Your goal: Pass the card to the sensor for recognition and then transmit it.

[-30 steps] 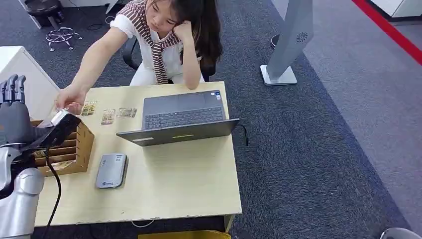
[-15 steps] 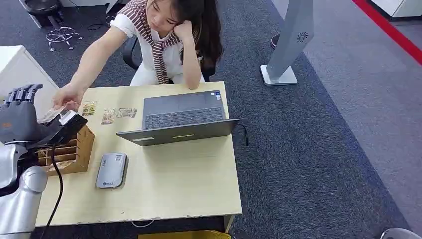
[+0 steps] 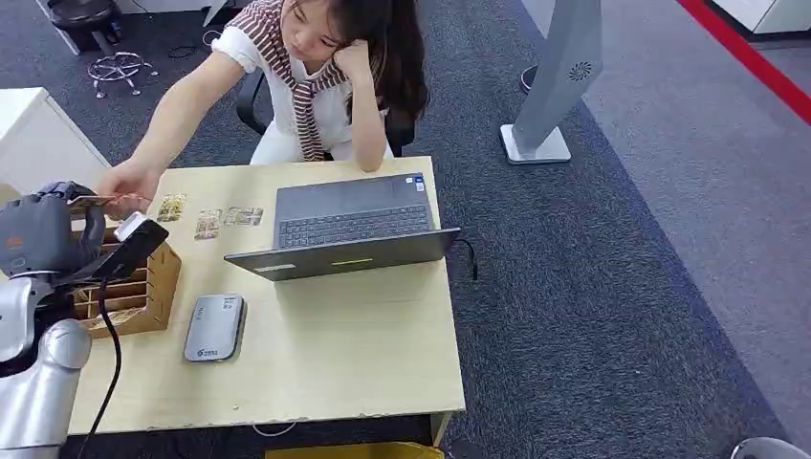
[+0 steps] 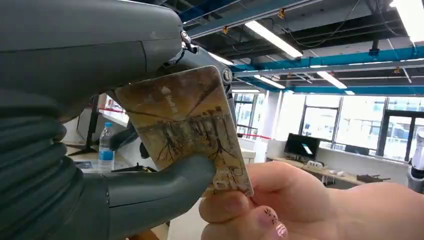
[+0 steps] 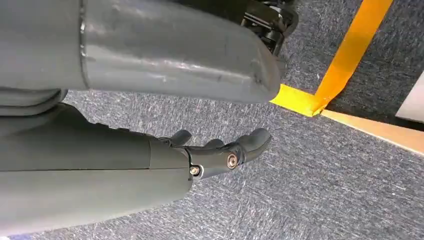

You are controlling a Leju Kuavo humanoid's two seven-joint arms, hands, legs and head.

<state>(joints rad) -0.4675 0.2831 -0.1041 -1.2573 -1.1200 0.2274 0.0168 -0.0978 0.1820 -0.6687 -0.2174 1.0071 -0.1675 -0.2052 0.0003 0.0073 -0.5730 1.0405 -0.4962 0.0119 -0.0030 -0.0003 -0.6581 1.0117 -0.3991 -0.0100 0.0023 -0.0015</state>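
Observation:
My left hand (image 3: pixel 46 232) is raised at the table's far left, beside the wooden card holder (image 3: pixel 143 287). Its thumb and fingers pinch a brownish patterned card (image 4: pixel 185 130), which the head view shows at my fingertips (image 3: pixel 96 201). A seated person's hand (image 4: pixel 265 200) grips the same card by its other end, and their arm (image 3: pixel 177 115) reaches across the table. The grey card sensor (image 3: pixel 214 327) lies flat on the table to the right of the holder. My right hand (image 5: pixel 220 150) hangs over the carpet, fingers loosely apart and holding nothing.
An open laptop (image 3: pixel 344 229) takes up the middle of the wooden table (image 3: pixel 363 354). Several cards (image 3: pixel 206 222) lie in a row at the table's far edge. A black cable (image 3: pixel 107 354) hangs from my left wrist. A grey stand (image 3: pixel 555 86) is on the carpet to the right.
My left hand's fingers, upright and spread a second ago, have curled down and closed on the card that the person holds out. The person's hand has stayed at the card.

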